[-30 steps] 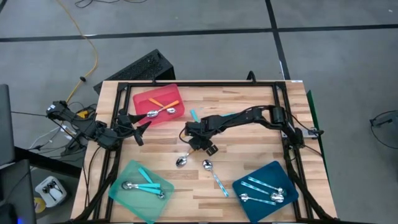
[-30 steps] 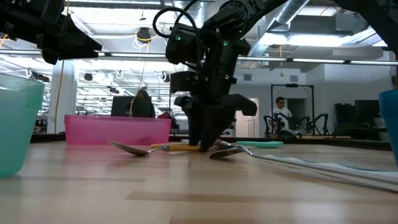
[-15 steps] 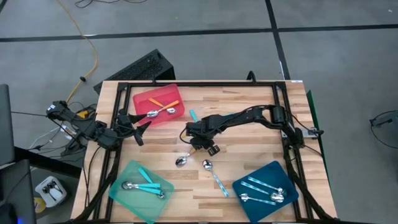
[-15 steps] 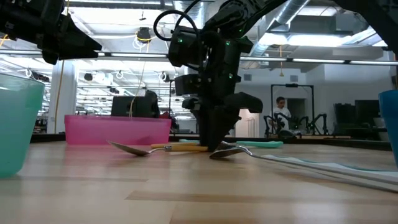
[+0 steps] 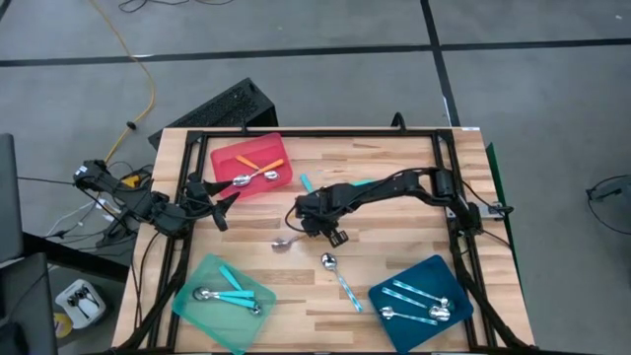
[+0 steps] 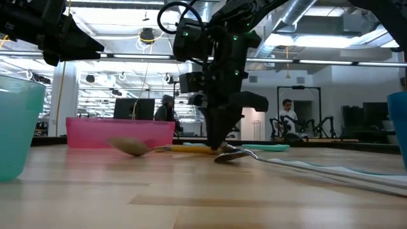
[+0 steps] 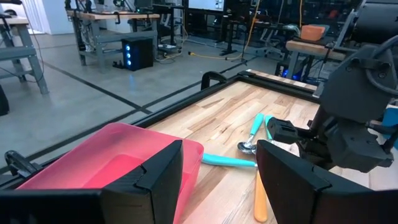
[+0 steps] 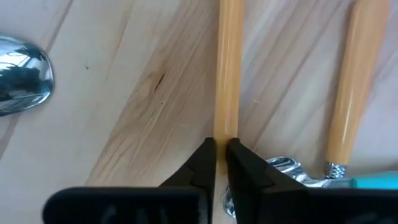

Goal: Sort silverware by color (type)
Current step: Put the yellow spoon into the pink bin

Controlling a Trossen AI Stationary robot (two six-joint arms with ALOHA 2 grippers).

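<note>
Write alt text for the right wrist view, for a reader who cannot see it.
The right gripper is shut on the orange handle of a spoon, with the wooden table close behind it. A second orange handle lies beside it, a shiny spoon bowl sits at one edge, and a turquoise handle tip shows at another.

From above, at centre frame, the right end effector [image 5: 314, 226] covers most of the orange-handled spoon [image 5: 286, 243]; only the bowl peeks out. In the right wrist view a second orange handle [image 8: 346, 99] runs off the top edge. At desk level the mint tray [image 6: 18, 124] is cut at the left edge.
</note>
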